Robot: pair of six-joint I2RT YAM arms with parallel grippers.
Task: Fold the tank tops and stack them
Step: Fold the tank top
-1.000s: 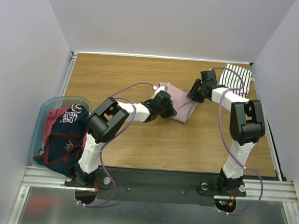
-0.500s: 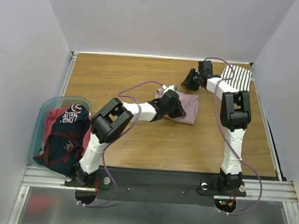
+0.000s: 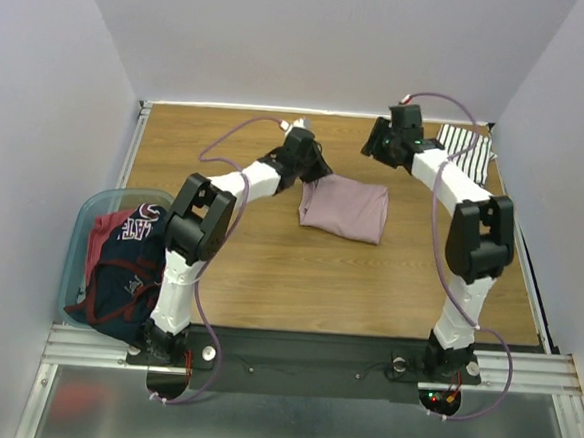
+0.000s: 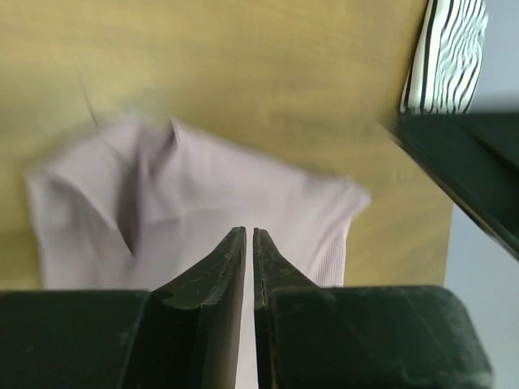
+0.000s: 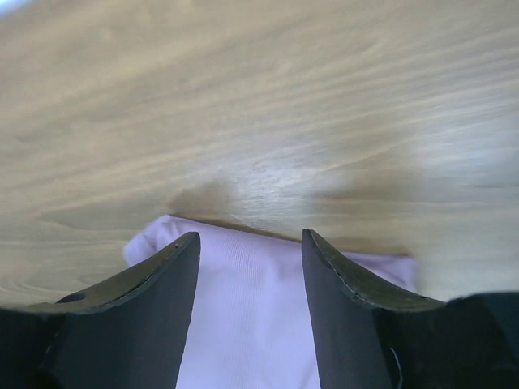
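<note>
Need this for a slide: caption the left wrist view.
Left hand, slightly open, near the folded pink tank top; striped top lies beyond.

The right gripper [image 5: 250, 235] holds its two dark fingers [image 5: 138, 308] well apart with nothing clamped between them, and the pink top [image 5: 243, 324] shows through the gap. The top's far edge runs just past the fingertips, one rounded corner peeking out beside a finger. Beyond that edge lies the wooden table [image 5: 243, 97], its grain blurred.
</note>
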